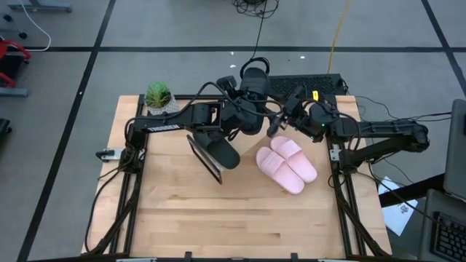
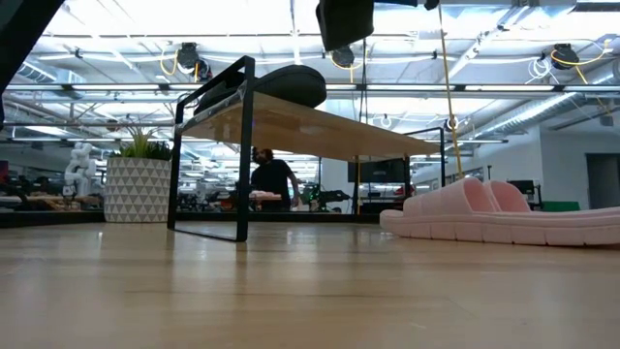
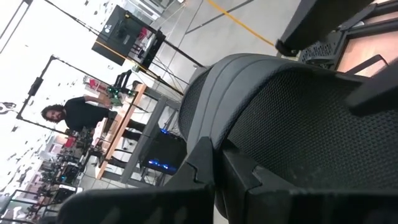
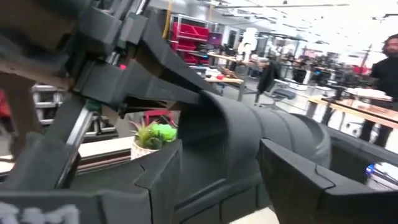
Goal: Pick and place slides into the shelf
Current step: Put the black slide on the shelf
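Note:
One black slide [image 1: 255, 78] is held up in the air over the table's far middle, with my left gripper [image 1: 244, 110] shut on it. It fills the left wrist view [image 3: 292, 99]. My right gripper [image 4: 239, 186] comes in level from the right, open. One finger stands on each side of the same slide [image 4: 249, 137]; I cannot tell whether they touch it. A second black slide [image 1: 224, 153] lies on the shelf's board [image 2: 291, 121] near its left end. The pink pair [image 1: 287, 164] lies side by side, soles down, on the table to the right of the shelf. My left gripper pinches the black slide by one edge [image 3: 217, 143] between its two fingers [image 3: 202, 171]. The fingers hide the exact spot. They reach in roughly level from the table's left. The slide is lifted clear, high above the table and the shelf.
A potted plant [image 1: 159, 98] stands at the far left corner of the table. The shelf's dark end panel [image 1: 207, 164] stands left of centre. Bare wood lies along the table's near edge [image 1: 233, 225]. A person [image 2: 271, 179] is in the room behind.

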Tool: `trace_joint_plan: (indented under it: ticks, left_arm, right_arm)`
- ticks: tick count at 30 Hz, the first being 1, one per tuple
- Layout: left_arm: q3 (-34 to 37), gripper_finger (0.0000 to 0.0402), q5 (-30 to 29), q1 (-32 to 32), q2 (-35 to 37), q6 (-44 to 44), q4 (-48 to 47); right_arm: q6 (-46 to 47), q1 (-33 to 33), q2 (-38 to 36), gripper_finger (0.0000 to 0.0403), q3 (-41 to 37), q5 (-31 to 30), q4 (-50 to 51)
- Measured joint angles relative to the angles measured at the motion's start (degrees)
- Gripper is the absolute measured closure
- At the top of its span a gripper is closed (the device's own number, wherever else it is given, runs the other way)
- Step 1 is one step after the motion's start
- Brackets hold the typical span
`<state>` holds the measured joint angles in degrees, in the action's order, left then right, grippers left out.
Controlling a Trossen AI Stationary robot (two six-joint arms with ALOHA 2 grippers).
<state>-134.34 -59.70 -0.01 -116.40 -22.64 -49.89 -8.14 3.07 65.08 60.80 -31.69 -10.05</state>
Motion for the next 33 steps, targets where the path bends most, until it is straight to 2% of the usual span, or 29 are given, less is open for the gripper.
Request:
trace_joint_plan:
  ticks: [9,12,15,21,26,33]
  left_arm:
    - [0.0,0.0401,-0.3,0.04,0.0,-0.18,-0.13]
    - [0.0,0.0401,4.32,-0.13,0.0,0.23,1.04]
    - [-0.02,0.0401,2.14,-0.45,-0.88,-1.95,2.43]
    - [0.0,0.0401,1.99,-0.36,-1.84,-3.04,1.22]
    - [0.0,0.0401,4.23,-0.71,-1.99,-5.09,2.23]
    - [0.0,0.0402,4.49,-0.79,-1.99,-5.96,2.69]
  right_arm:
    - [-0.81,2.57,0.0,0.0206,0.0,3.39,0.14]
    - [-1.82,3.57,-0.04,0.0207,0.0,0.79,0.12]
    - [-0.68,4.24,0.37,0.0207,0.0,1.7,0.21]
    - [-1.92,4.82,0.68,0.0207,0.0,1.41,2.47]
    - [-3.24,6.16,0.76,0.0207,0.0,-2.39,3.29]
    - [-4.2,6.69,0.76,0.0207,0.0,-2.62,3.38]
